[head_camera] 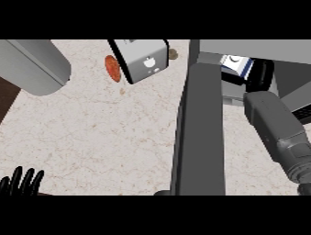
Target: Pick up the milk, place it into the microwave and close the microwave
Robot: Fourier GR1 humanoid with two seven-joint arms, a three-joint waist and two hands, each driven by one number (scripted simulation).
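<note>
While right hand (259, 73) grips it, milk (237, 66) upright inside microwave (266, 50)

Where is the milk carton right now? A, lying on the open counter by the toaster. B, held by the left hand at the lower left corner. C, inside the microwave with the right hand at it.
C: the milk carton sits inside the microwave past its open door, with the right hand reaching in beside it.
</note>
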